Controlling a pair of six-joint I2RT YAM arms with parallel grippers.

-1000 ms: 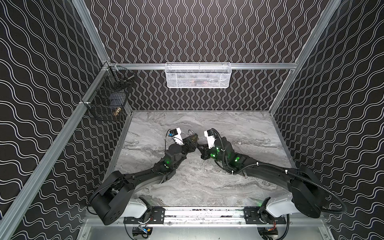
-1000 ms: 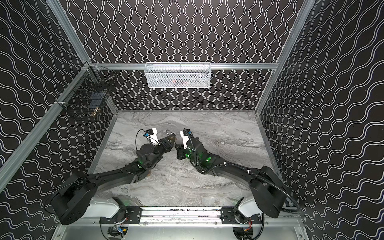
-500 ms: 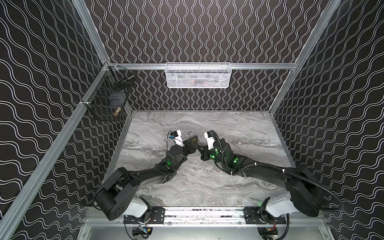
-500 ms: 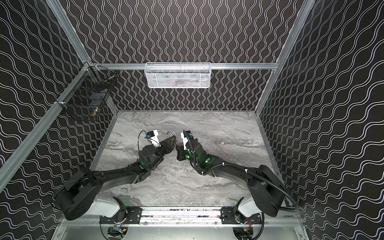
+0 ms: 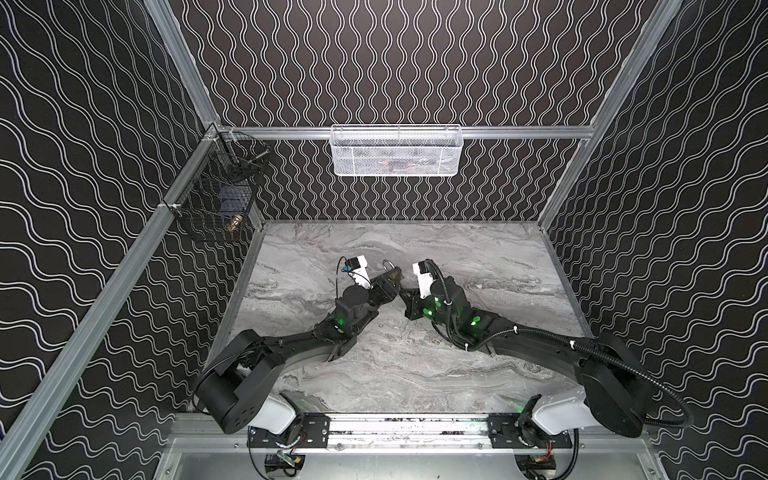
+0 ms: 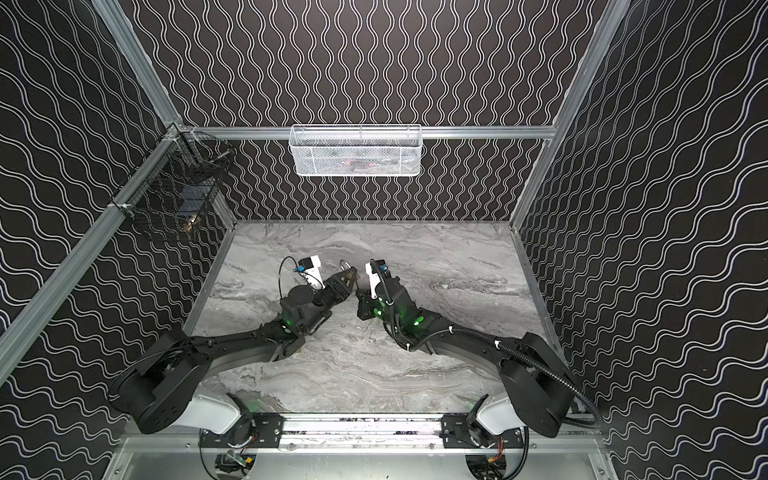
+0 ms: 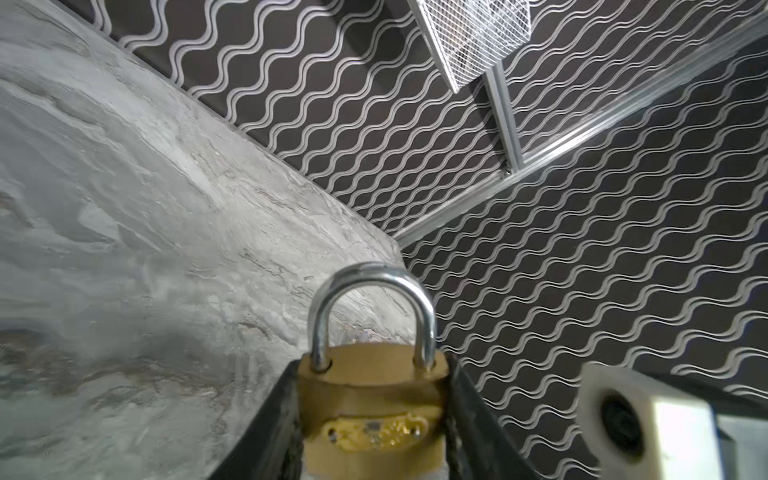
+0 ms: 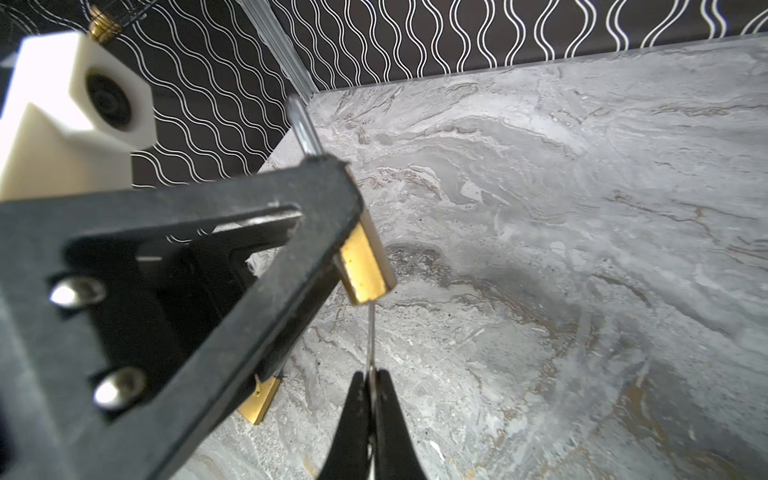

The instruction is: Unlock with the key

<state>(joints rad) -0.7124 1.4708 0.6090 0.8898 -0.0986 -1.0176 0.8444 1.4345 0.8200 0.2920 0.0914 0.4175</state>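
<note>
At the base of the brass padlock [image 7: 374, 386], opposite its shackle [image 7: 372, 278], the right hand [image 8: 371, 380] is pinched tight on the key [image 8: 370, 336], blade in line with the padlock's long axis and apparently entering; the left hand [image 7: 374, 419] clamps the padlock's sides above the tabletop [image 8: 540, 249]

black walls [image 5: 374, 62] with white wavy lines on three sides, aluminium rails [image 5: 519, 132] along them. grey marble table [image 5: 457, 374]. white mesh basket [image 5: 397, 164] on back rail, black wire basket [image 5: 199, 220] on left-wall rail.
</note>
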